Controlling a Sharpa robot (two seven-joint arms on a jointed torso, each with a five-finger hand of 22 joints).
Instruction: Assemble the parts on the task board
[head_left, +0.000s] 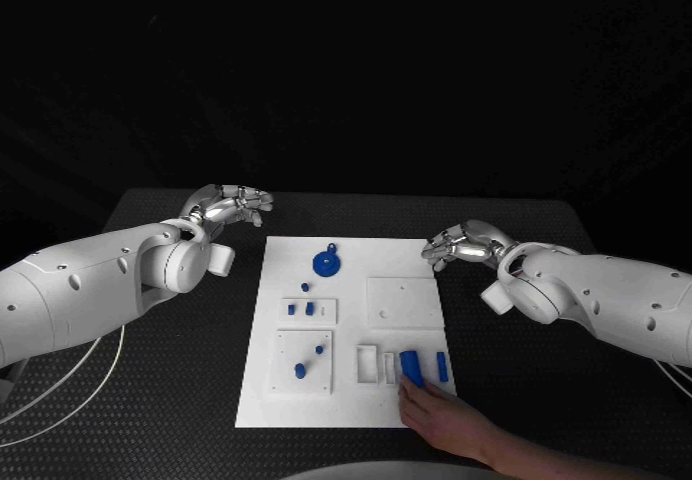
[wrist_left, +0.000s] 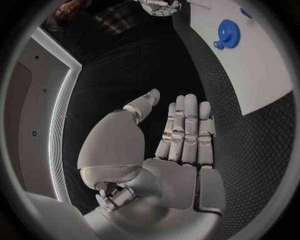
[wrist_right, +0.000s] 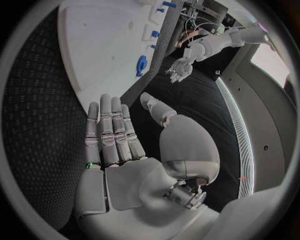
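Assembly looks barely begun. The task board (head_left: 411, 400) lies mid-bench with blue parts (head_left: 327, 264) loose on it. The left hand (head_left: 228, 208) and right hand (head_left: 462, 245) hover beside its far corners, fingers partly curled, holding nothing. A person's hand (head_left: 447, 420) touches parts at its near edge.

We see the task board (head_left: 361, 400) on the tabletop (head_left: 173, 410) between the left robot hand (head_left: 228, 208) and the right robot hand (head_left: 464, 245).
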